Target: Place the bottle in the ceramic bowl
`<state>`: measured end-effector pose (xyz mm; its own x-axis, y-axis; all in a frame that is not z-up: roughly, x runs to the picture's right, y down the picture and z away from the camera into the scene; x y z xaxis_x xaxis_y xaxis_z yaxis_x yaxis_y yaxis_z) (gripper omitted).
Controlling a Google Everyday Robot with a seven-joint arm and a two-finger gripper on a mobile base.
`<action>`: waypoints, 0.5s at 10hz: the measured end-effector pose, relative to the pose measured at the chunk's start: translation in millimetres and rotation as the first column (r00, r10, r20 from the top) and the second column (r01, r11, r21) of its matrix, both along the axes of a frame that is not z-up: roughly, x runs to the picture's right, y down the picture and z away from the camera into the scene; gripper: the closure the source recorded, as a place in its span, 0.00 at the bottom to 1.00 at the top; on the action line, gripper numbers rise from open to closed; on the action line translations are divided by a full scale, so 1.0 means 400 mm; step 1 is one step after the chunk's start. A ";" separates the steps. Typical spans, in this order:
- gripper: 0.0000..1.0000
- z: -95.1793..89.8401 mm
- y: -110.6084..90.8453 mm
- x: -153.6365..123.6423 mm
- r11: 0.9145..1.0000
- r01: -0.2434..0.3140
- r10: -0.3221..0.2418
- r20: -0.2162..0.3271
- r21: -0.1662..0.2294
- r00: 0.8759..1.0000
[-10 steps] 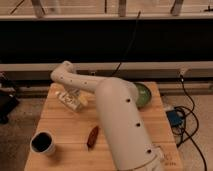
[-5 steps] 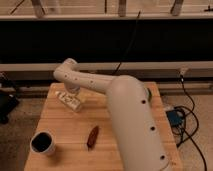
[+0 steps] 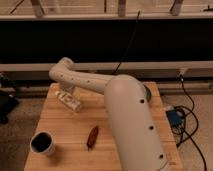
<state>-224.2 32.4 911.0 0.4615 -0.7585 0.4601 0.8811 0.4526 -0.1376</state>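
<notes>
The pincer (image 3: 67, 95) hangs low over the bench (image 3: 65, 131) in its far-left part, about 10 o'clock from the bench's middle. It sits at the end of the arm (image 3: 125, 115), whose wrist drops straight down from a bent joint. Whether the pincer is apart, together or clamped cannot be told, since the wrist covers it from above.

The bottle (image 3: 71, 103) lies on its side on the wood directly under the pincer, slanting from 10 o'clock to 4 o'clock. Its upper end shows just left of the wrist, but whether there is contact between the two cannot be made out. The bench's left edge and far edge are both near this spot.

Bare wood opens toward 5 and 6 o'clock from the bottle. A dark red-brown item (image 3: 92, 137) lies at 5 o'clock, well apart from it. A white mug (image 3: 42, 143) stands at 7 o'clock, near the front-left corner and just beside the left edge.

The ceramic bowl (image 3: 148, 92) is at 3 o'clock from the pincer, near the bench's far-right corner. Only a thin green sliver of its rim shows past the arm's bulky upper link, and its inside is hidden. That link covers most of the right half of the bench and is cut off at the bottom of the view.

Past the right edge, dark cables (image 3: 192, 125) and a blue box (image 3: 175, 118) lie on the floor
</notes>
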 end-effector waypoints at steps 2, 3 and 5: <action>0.20 0.008 0.001 -0.042 0.996 0.087 -0.088 0.069 0.017 0.994; 0.20 0.013 0.006 -0.056 0.990 0.141 -0.144 0.107 0.029 0.984; 0.20 0.017 0.022 -0.077 0.961 0.270 -0.278 0.207 0.064 0.938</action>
